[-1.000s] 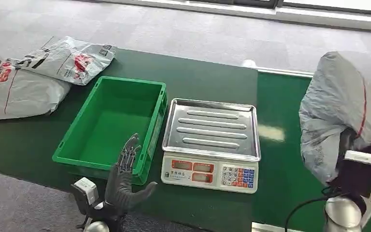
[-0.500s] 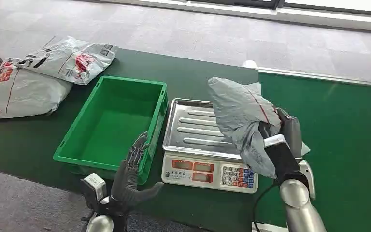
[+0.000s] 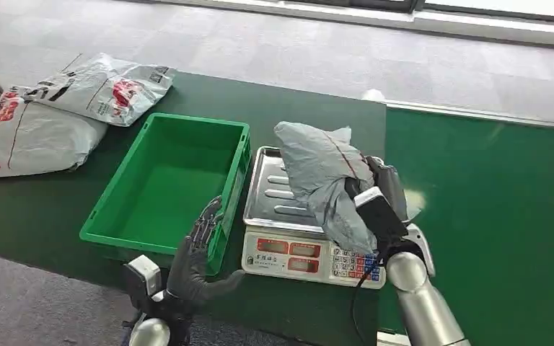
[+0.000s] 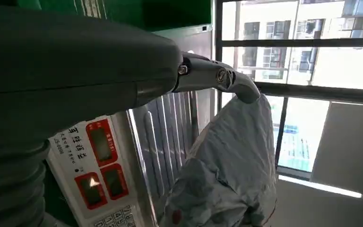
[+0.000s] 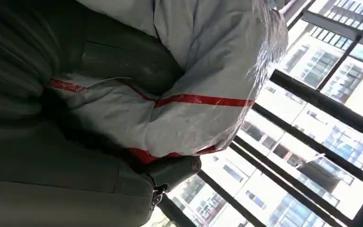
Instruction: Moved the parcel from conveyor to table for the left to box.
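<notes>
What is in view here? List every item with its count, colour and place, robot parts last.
parcel: one, grey with a red stripe, held above the scale's tray.
scale: one, silver tray over a white keypad front, on the table right of the crate.
crate: one, green, empty, on the table left of the scale.
mail bags: two, grey-white with red print, at the table's far left.
table: one, dark green top.
conveyor: one, brighter green belt, on the right.
right hand: one, dark, holding the parcel.
left hand: one, dark fingers spread, at the crate's near edge.
</notes>
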